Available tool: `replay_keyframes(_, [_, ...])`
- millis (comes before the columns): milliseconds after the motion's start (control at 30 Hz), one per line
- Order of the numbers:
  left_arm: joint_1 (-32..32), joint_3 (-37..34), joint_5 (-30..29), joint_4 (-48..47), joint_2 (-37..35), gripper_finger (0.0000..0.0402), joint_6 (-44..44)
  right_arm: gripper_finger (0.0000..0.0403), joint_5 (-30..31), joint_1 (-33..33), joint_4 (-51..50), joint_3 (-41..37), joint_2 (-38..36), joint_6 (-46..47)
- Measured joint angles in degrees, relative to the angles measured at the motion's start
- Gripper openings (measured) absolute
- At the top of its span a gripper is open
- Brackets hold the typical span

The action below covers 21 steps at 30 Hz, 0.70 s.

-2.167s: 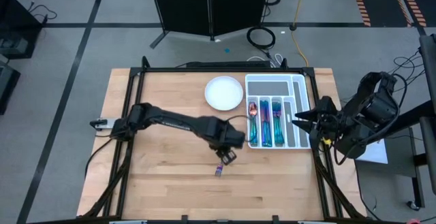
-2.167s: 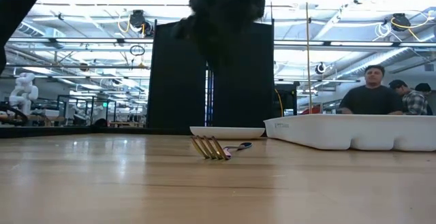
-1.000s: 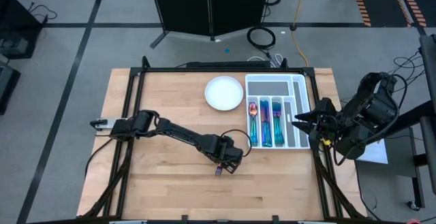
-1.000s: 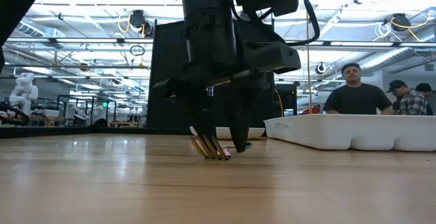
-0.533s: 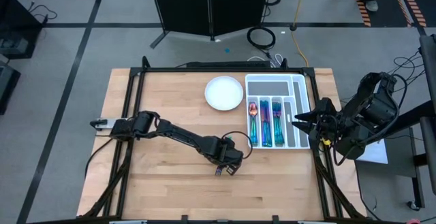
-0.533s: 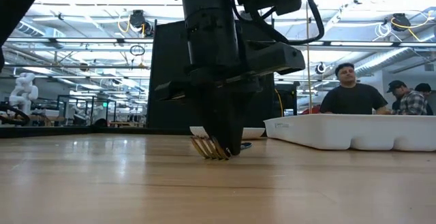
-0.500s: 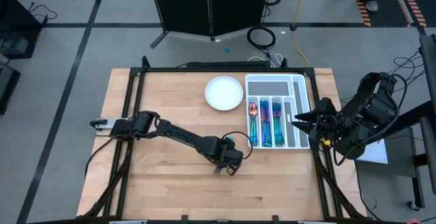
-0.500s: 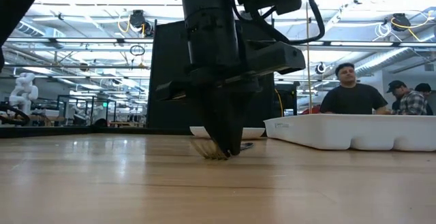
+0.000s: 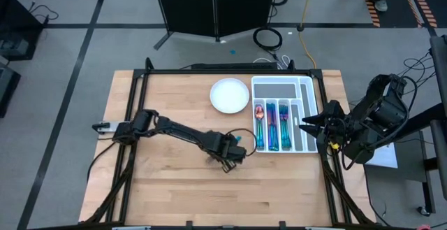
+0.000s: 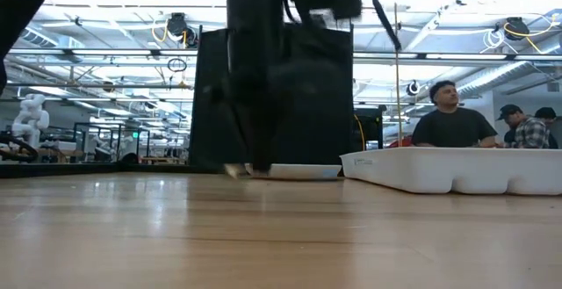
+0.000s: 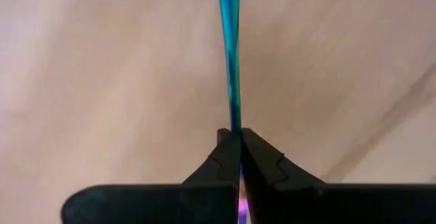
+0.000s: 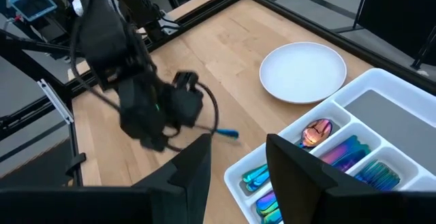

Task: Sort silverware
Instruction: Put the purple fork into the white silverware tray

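Fork (image 11: 229,54) pinched by its handle in left gripper (image 11: 238,157), clear of the worktop (image 9: 167,118), just beside the tray (image 9: 305,83). Pick done; carry in hand. Next: swing over the matching slot, lower, release. Right gripper (image 12: 237,157) parked beyond tray, fingers apart, empty.

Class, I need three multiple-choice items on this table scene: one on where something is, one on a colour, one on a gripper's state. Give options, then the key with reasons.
1. Where is the white plate?
A. left of the cutlery tray
B. inside the tray
C. at the table's near edge

2. What colour is the handle held by the left gripper?
A. gold
B. teal-blue
C. plain white

3. What state is the left gripper in?
A. wide open
B. shut on a piece of silverware
C. shut on nothing

Key: 1 A, the high view shows the plate beside the tray's left wall. 2 B, the left wrist view shows a teal-blue shaft. 3 B, the fingers pinch that shaft.
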Motion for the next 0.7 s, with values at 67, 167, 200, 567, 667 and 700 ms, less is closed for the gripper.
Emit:
replay_keyframes(67, [0.3,0.1,-2.0,-2.8,-2.3,0.0004,6.2,0.0132,0.0,0.0,0.0,0.0,0.0,0.0])
replay_keyframes(167, [0.4,0.1,-3.4,-3.1,-5.5,0.0004,20.4,0.0132,0.0,0.0,0.0,0.0,0.0,-0.3])
replay_keyframes(200, [0.5,0.1,-3.7,-2.8,-6.6,0.0004,26.1,0.0132,0.0,0.0,0.0,0.0,0.0,-0.2])
replay_keyframes(567, [7.5,0.2,-11.3,15.5,-12.1,0.0004,88.6,0.0132,-0.1,0.0,-0.3,0.0,-0.8,2.8])
replay_keyframes(667, [9.0,0.2,-11.3,26.0,-10.7,0.0004,111.2,0.0132,-1.1,0.0,-0.4,0.0,-1.4,4.7])
replay_keyframes(700, [9.5,0.2,-10.9,28.8,-10.0,0.0004,118.0,0.0132,-1.5,0.0,-0.4,0.0,-1.5,5.1])
